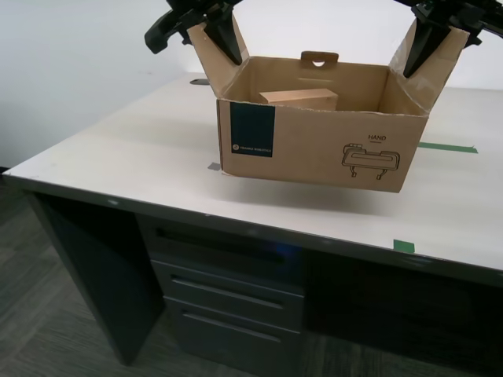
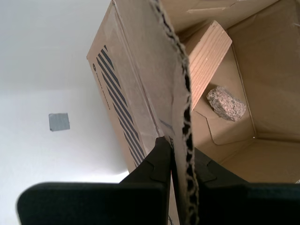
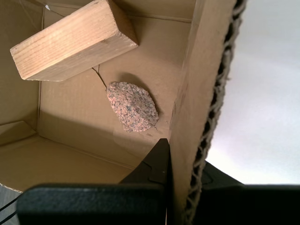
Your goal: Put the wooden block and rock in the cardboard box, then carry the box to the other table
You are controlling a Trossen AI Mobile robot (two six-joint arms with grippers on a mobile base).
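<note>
**Q:** What's in the exterior view, from its left side across?

**A:** At eleven o'clock, my second gripper (image 1: 228,39) is clamped tight on the cardboard box's (image 1: 314,145) side flap. The box is at centre, over the off-white table (image 1: 118,157). Inside lie the wooden block (image 1: 299,98) and, just beside it, the rock (image 3: 132,107).

**Q:** And at one o'clock?

**A:** My first gripper (image 1: 420,47) pinches the opposite flap, jaws closed on the cardboard.

Off-white counter (image 1: 118,149) with dark front edge standing over grey drawers (image 1: 228,294). Lying flat on it: small grey tape square (image 1: 214,166), green tape strip (image 1: 448,147), green tape square (image 1: 403,246).
</note>
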